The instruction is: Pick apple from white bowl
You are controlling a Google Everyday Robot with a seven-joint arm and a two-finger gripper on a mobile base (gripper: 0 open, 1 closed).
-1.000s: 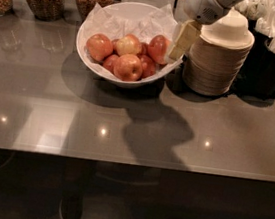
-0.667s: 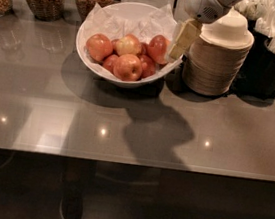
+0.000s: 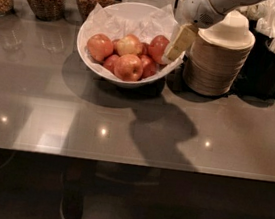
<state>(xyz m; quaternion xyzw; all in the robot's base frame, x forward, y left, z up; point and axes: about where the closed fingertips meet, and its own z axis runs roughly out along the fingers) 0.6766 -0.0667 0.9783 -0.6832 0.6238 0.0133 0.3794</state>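
The arm moved slightly: end effector [image 3: 178,43] still at white bowl [image 3: 126,82] rim beside apple [image 3: 158,47]; grip unclear.

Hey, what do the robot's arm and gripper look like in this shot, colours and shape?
The arm is a smooth, rounded, glossy white shell entering from the top right. The gripper, at the right rim of the white bowl, is pale cream, flat and blocky, duller than the shell above it. No cables or markings show.
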